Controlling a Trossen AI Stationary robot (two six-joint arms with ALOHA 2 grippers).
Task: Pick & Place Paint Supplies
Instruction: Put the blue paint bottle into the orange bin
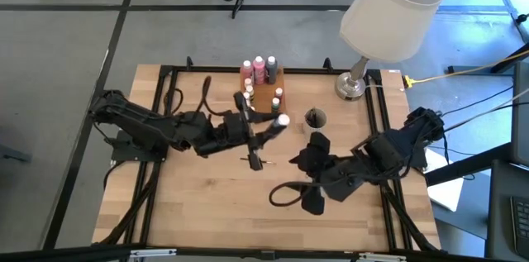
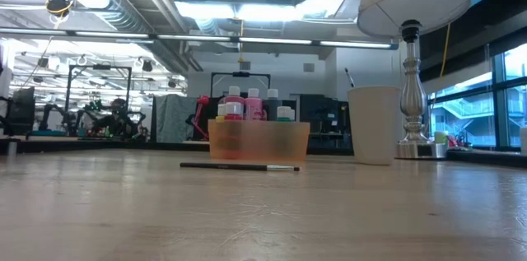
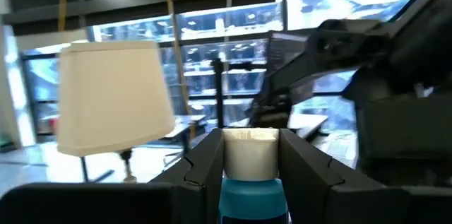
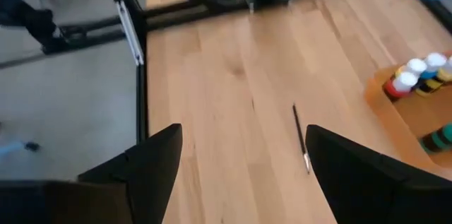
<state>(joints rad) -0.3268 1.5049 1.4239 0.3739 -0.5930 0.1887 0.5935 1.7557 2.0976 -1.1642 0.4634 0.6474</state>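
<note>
An orange translucent tray (image 1: 266, 97) at the far middle of the table holds several small paint bottles (image 1: 259, 69), which also show in the low view (image 2: 245, 106). A thin dark paintbrush (image 4: 301, 139) lies flat on the wood in front of the tray (image 2: 257, 139). My left gripper (image 1: 277, 125) hangs high over the table just in front of the tray, shut on a blue paint bottle (image 3: 251, 194) with a white cap. My right gripper (image 4: 244, 155) is open over the table's middle right, with nothing between its fingers. My left gripper pinches the blue bottle between its two fingers (image 3: 205, 167), at the shoulder just under the white cap (image 3: 250, 155). The fingers run about level, toward the table's right side, and the bottle stands upright across them, cap up. It is lifted clear of the table.
A lamp with a cream shade (image 1: 393, 7) stands on a metal foot (image 1: 351, 87) at the far right corner. A small round cup (image 1: 316, 118) sits between the tray and the lamp. A black cable loop (image 1: 283, 195) lies near my right arm. Bare wood lies toward the near edge.
</note>
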